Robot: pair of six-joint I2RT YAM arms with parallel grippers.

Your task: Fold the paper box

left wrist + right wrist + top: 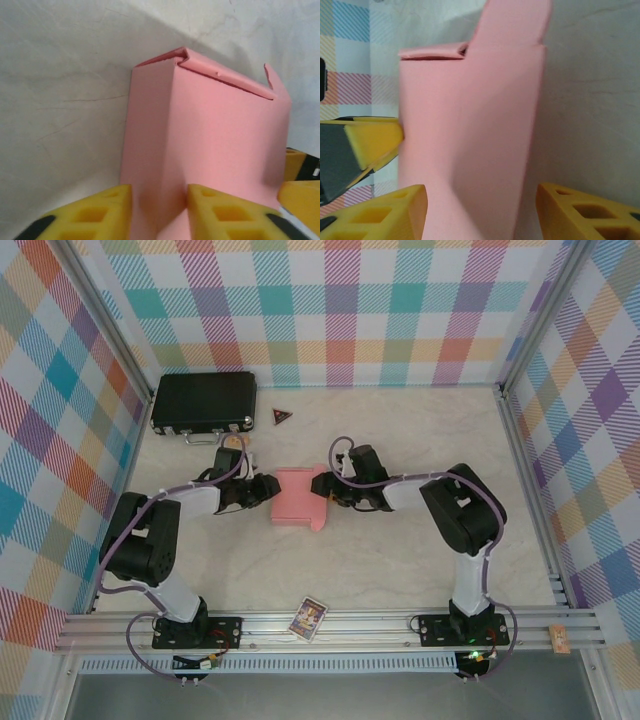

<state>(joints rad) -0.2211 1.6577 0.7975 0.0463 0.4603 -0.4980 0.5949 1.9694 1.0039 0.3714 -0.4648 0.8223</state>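
Note:
The paper box [297, 498] is a pink card piece partly folded into a box shape, lying mid-table between both arms. In the left wrist view the paper box [210, 140] has a folded corner ridge running between my left gripper's [159, 215] yellow fingers, which press it from both sides. My left gripper [263, 489] is at its left edge and my right gripper [322, 485] at its right edge. In the right wrist view the paper box [470, 125] stands between my right gripper's [480, 215] spread fingers. One finger is against it, the other is apart from it. A top flap sticks up.
A black hard case [203, 403] lies at the back left, with a small dark triangular piece [281, 416] beside it. A picture card [308, 618] rests on the front rail. Plaid walls close in the left, back and right sides.

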